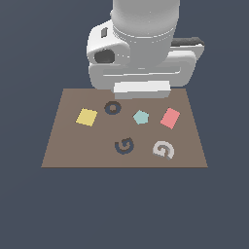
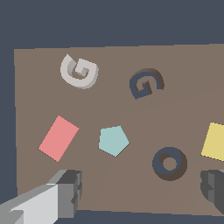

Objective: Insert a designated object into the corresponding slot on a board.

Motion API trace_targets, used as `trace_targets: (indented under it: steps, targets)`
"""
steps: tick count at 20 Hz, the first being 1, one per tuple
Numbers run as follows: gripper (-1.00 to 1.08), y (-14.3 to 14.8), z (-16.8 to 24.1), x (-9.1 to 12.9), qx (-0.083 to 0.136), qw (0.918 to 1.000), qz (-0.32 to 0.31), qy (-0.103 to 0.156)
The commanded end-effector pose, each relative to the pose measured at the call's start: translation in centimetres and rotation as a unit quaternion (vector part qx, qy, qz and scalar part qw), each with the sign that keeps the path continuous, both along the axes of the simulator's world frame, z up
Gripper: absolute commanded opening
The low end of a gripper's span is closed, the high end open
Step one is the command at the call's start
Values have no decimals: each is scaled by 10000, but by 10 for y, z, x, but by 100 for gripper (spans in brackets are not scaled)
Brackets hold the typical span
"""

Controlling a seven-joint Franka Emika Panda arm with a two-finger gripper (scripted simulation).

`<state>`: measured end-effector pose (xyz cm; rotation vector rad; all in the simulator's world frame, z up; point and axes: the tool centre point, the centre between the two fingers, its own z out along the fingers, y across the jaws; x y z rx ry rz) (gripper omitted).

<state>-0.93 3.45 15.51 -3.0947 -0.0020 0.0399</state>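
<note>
The pale grey G block [image 1: 164, 149] lies on the brown board [image 1: 63, 151] near its front right in the exterior view; it also shows in the wrist view [image 2: 78, 71]. The dark navy G recess [image 1: 124, 145] is to its left, also in the wrist view [image 2: 146, 83]. My gripper [image 2: 140, 192] is open and empty, high above the board's far edge, apart from the block. One finger [image 2: 68, 192] and the other finger [image 2: 213, 189] show in the wrist view. In the exterior view the arm's hand [image 1: 141, 90] hides the fingers.
On the board lie a yellow square [image 1: 86, 117], a dark ring mark [image 1: 113, 108], a teal pentagon [image 1: 140, 116] and a red rectangle [image 1: 170, 118]. The board rests on a dark blue-grey floor [image 1: 29, 209].
</note>
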Motion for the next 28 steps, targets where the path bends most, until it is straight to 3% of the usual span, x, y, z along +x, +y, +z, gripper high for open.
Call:
trace_targets:
  steps: [1,10,18,23,28]
  targets:
    - [100,0,0,0,0,10000,0,0]
    - [100,0,-5,7,-5,9996,298,-12]
    - [100,3,-20,25,-18,9940,1090,-45]
    - [100,9,-33,43,-32,9825,1861,-78]
    - [100,21,-51,64,-52,9583,2855,-120]
